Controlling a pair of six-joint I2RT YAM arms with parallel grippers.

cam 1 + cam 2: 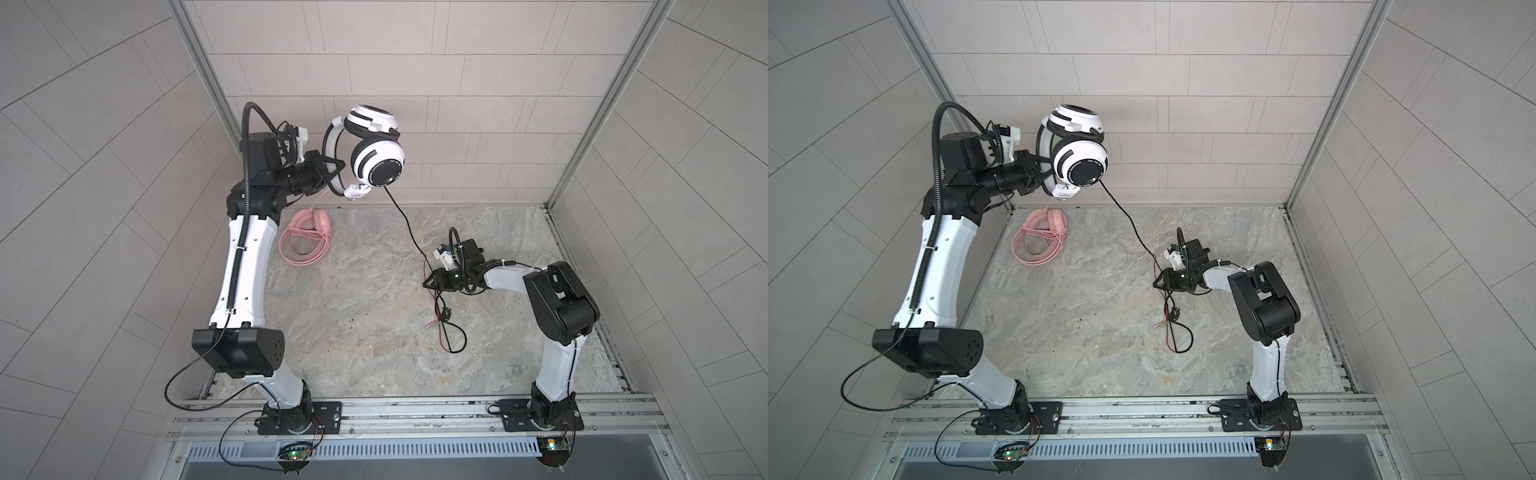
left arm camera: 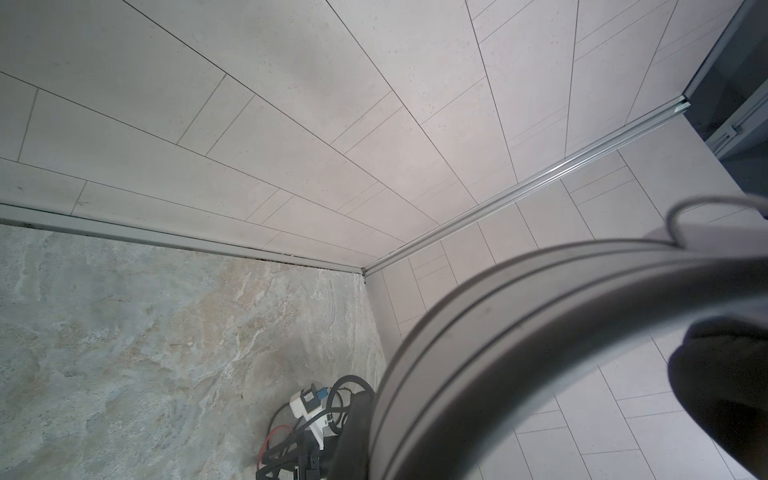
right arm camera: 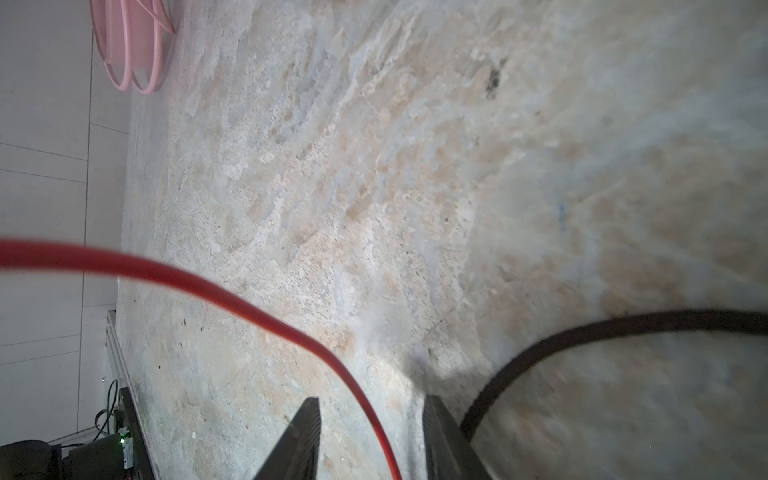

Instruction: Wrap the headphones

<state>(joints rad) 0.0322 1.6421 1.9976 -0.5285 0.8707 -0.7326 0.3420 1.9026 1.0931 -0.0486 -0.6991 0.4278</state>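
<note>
- While the left jaws are clenched on the white headband (image 1: 328, 143), the white-and-black over-ear headset (image 1: 376, 164) hangs lifted clear of the mottled stone-look surface (image 1: 332, 332), up by the back wall in both top views.
- The left wrist view gives only a blurred grey arc of that headband (image 2: 519, 332), and the grip itself is hidden there.
- A thin black-and-red cable (image 1: 405, 220) slants from the lower earcup down to the right jaws. The rest lies slack in a loop on the surface, ending in the plugs (image 1: 432, 326).
- The right jaws are released and pinch nothing. In the right wrist view a red strand (image 3: 232, 297) runs through the gap and a black strand (image 3: 582, 328) passes outside one jaw. I can't tell whether these are two cores or one cable doubled back.
- The all-pink over-ear headset (image 1: 311, 219) lies at the back left of the surface, with its pink cable (image 1: 303, 249) coiled in loops against it. That one looks done.
- My read of the step in hand: catch the cable so it can be wound onto the lifted headset.
- To do it well:
  - Get both strands inside the gap before closing.
  - Close lightly so the cable can slide through.
  - Hold the headset steady and lay the turns round the headband, not over the cups.
  - Feed slack from the surface loop and don't pull on the earcup exit.
  - Watch that the plugs don't snag.
</note>
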